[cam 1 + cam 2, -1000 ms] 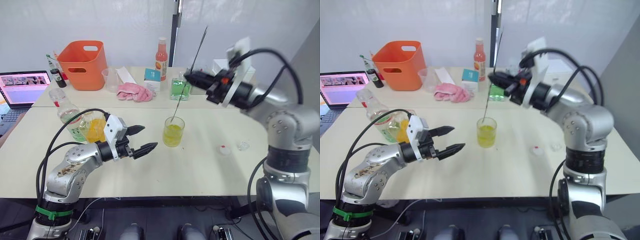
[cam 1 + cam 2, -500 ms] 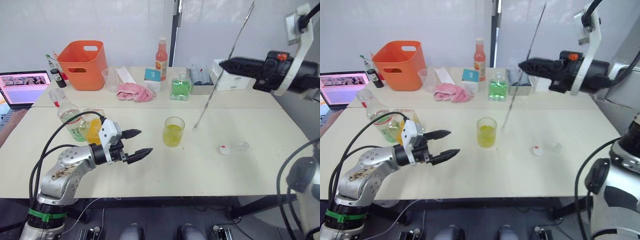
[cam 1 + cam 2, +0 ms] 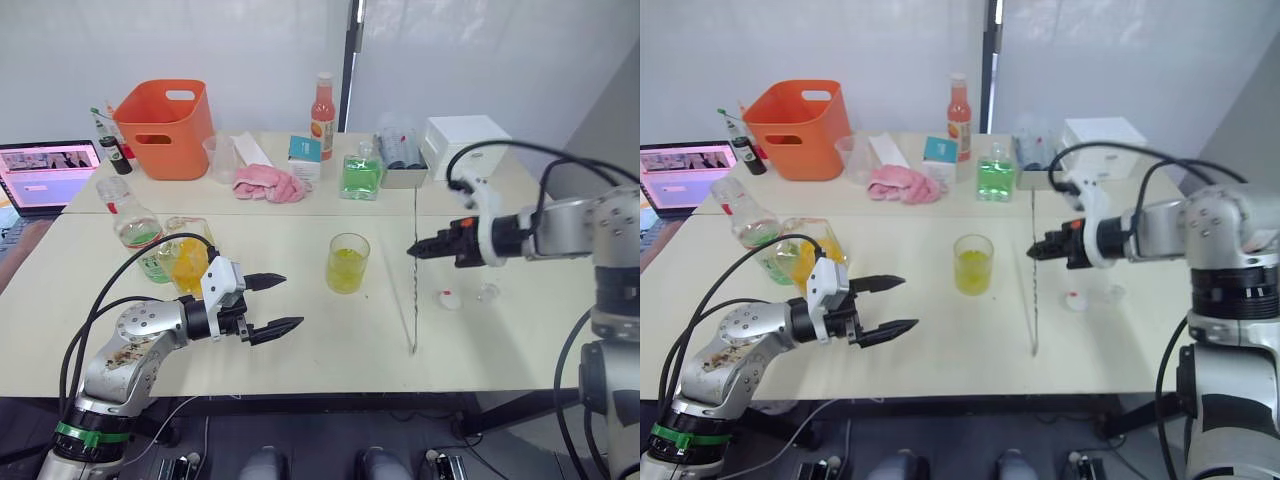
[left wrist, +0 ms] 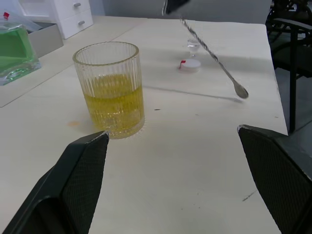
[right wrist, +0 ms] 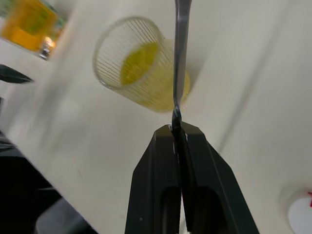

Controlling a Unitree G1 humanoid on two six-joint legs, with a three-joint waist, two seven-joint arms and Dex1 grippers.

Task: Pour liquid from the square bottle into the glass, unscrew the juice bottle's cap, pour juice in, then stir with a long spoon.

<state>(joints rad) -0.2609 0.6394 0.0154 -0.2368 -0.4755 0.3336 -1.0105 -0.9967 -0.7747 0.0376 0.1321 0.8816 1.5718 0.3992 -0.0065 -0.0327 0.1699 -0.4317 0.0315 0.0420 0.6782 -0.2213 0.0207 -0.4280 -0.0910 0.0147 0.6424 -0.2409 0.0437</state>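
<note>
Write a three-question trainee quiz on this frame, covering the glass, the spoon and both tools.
1. True or false: the long spoon stands inside the glass.
2. Multiple choice: the left tool is a) open and holding nothing, b) shut on the glass, c) shut on the juice bottle's cap.
3. Which tool grips the spoon?

Key
1. False: the spoon hangs beside the glass, its bowl near the table's front edge.
2. a.
3. The right tool, shut on the middle of the spoon's handle.
</note>
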